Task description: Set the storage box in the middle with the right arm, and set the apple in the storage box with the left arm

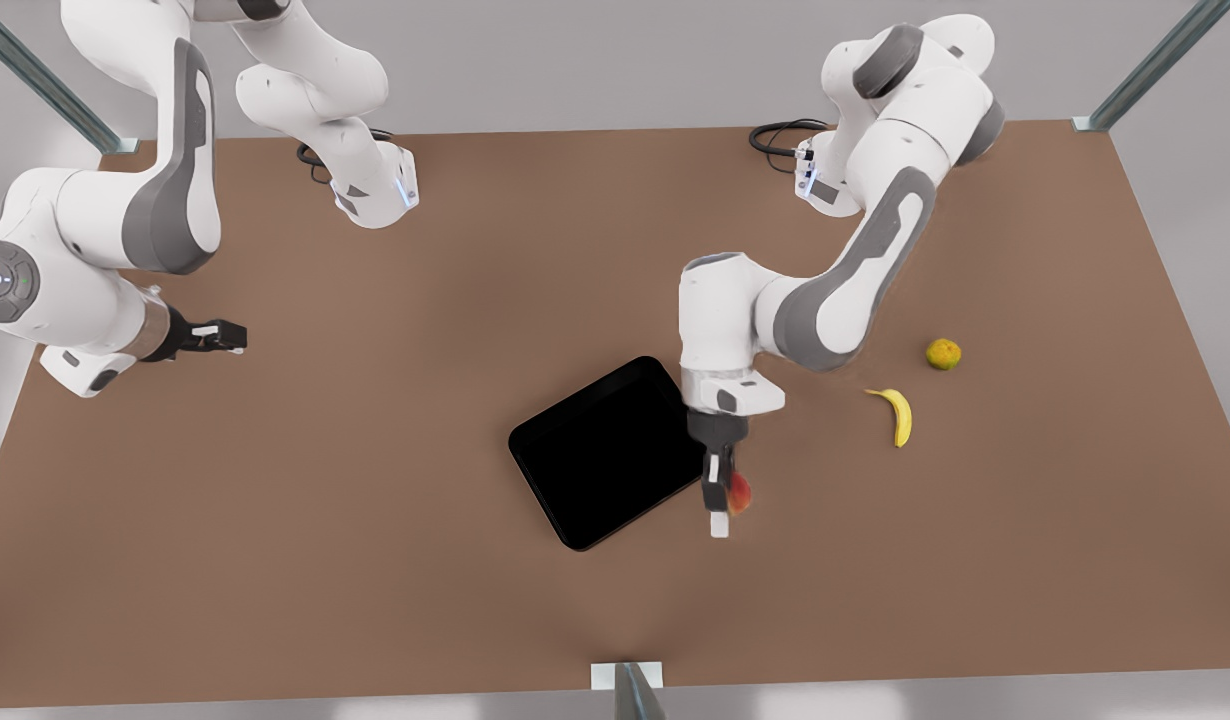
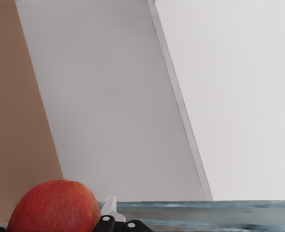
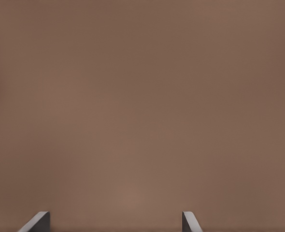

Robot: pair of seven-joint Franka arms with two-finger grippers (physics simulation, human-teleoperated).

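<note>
Left end effector point(image 1: 723, 500) pinches the apple point(image 1: 740, 493) at the box's point(image 1: 607, 452) 4 o'clock edge; right end effector point(image 1: 230, 337), spread, waits over the counter point(image 1: 425, 600).

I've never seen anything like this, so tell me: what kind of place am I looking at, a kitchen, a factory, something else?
Probably a simulated robot test bench, not a kitchen. Two white arms stand on a plain brown table framed by metal posts, with scattered props: a black storage box, a banana, and an apple held in the left gripper.
</note>
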